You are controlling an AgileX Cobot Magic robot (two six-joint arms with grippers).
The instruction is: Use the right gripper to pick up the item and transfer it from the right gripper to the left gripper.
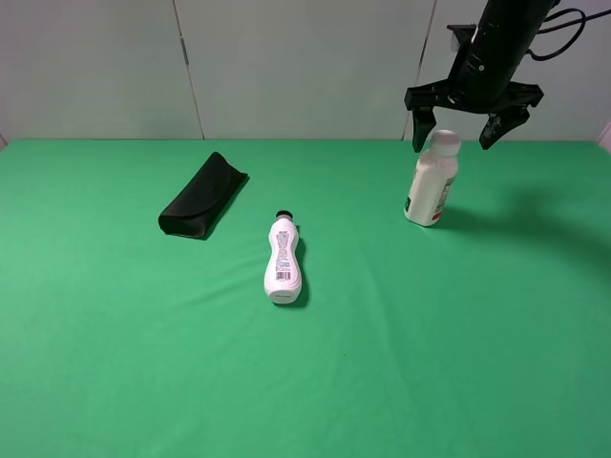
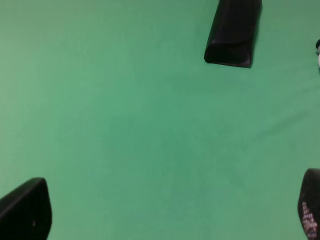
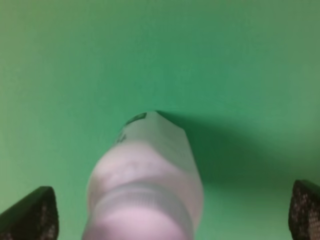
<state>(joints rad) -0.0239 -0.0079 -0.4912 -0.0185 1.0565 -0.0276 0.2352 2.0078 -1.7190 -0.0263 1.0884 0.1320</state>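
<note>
The item, a stout cream-white bottle (image 1: 431, 181) with a wide white cap, stands upright on the green table at the back right. My right gripper (image 1: 468, 129) hangs open just above it, one finger on each side of the cap, not touching. In the right wrist view the bottle (image 3: 150, 175) fills the middle, blurred, between the two fingertips (image 3: 30, 215). My left gripper (image 2: 170, 210) is open and empty above bare green cloth; its arm does not show in the exterior high view.
A slim curvy white bottle (image 1: 283, 260) with a small black cap lies on its side mid-table. A flat black case (image 1: 201, 196) lies to its left, and it also shows in the left wrist view (image 2: 232, 32). A grey wall stands behind the table.
</note>
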